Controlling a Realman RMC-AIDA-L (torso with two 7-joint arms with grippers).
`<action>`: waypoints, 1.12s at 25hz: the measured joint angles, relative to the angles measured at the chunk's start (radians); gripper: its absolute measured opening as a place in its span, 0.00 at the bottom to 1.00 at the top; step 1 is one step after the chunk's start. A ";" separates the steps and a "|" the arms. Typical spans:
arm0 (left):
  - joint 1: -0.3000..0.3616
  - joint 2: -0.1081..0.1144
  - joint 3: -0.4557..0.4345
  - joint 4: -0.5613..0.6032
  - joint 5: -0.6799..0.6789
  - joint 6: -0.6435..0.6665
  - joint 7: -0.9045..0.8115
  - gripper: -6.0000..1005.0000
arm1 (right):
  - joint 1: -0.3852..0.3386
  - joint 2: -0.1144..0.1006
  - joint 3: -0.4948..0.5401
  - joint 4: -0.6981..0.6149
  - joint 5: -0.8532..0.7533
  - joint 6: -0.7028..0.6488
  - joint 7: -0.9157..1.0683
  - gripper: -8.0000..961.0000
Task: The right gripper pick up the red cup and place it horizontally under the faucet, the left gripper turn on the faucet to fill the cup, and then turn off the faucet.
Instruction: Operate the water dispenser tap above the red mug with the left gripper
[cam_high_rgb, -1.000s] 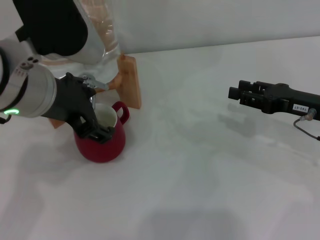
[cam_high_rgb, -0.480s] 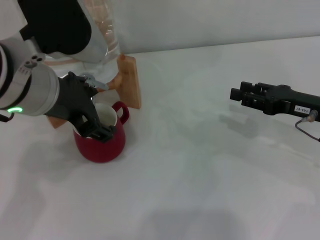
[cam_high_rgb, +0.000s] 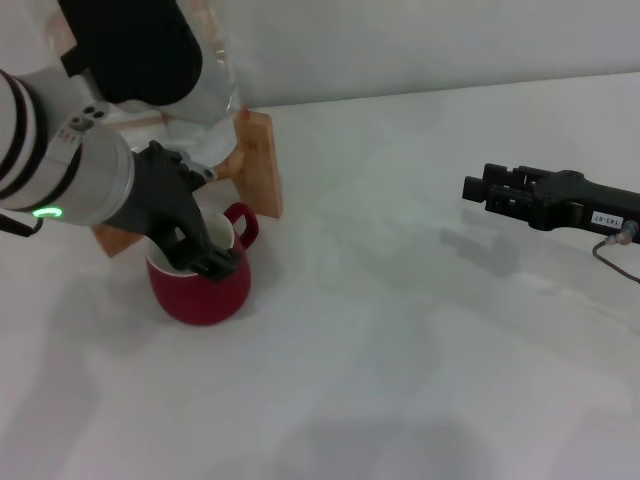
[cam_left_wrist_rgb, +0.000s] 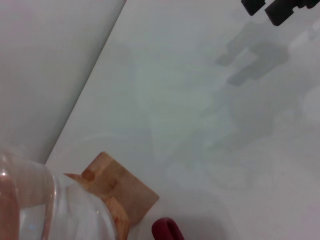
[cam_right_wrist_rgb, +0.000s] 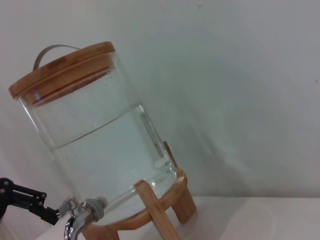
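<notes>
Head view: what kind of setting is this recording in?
Probably a lab test bench, not a kitchen: a plain white table against a bare wall, holding just a glass water jar on a wooden stand and a red cup.

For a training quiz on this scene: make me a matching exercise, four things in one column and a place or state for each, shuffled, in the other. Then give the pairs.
Things:
1. red cup
2. left gripper
3. right gripper
4. glass jar

Places or states:
A. hovers above the bare table, far from the cup
B. stands upright on the table in front of the wooden stand
C. rests on the wooden stand, part filled with clear liquid
D. over the cup's mouth, beside the faucet

Pairs: 1-B, 2-D, 3-A, 4-C
</notes>
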 joint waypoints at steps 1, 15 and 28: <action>-0.002 0.000 0.001 -0.003 0.000 0.004 0.000 0.89 | 0.000 0.000 0.000 0.000 0.000 0.000 0.000 0.55; -0.021 0.000 0.004 -0.018 0.018 0.018 0.000 0.89 | -0.002 -0.002 0.001 0.000 0.000 -0.011 0.000 0.55; -0.028 0.000 0.029 -0.031 0.038 0.031 -0.007 0.89 | -0.002 -0.003 0.003 -0.006 -0.001 -0.012 0.000 0.55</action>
